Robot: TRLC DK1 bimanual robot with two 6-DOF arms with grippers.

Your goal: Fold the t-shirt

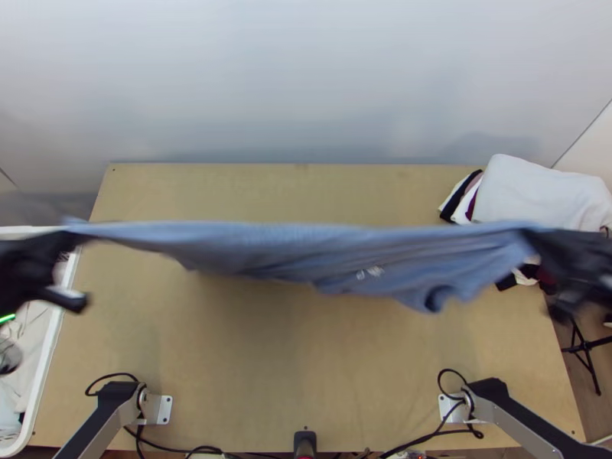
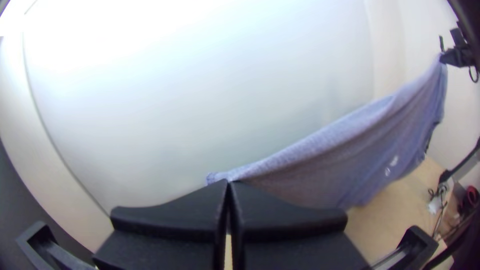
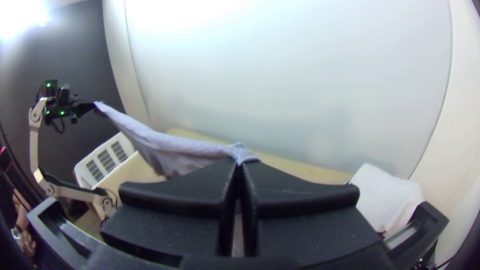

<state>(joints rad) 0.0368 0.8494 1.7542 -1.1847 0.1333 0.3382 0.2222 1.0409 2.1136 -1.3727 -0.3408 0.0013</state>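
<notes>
T-shirt (image 1: 306,249), blue, small white mark: hangs in the air over the table (image 1: 252,398), stretches lengthwise from past its left edge to its right edge. Nearly straight along the top, loose and curled below, toward the table's right side. Cannot tell which part lies at either end.

Purpose, as judged: to draw out creases and open the cloth under its own weight, ready for laying out on the table, then folding.

Left gripper (image 2: 229,184): by the table's left edge; pressed together, with one top corner of the cloth pinched at the very tips.

Right gripper (image 3: 239,164): by the table's right edge; likewise closed, on the opposite top corner. Held wide apart as a pair, probably to keep the top edge taut.

Also listed: garment pile (image 1: 535,191), at the table's far right corner; white basket (image 1: 53,340), beside the table's left edge.
</notes>
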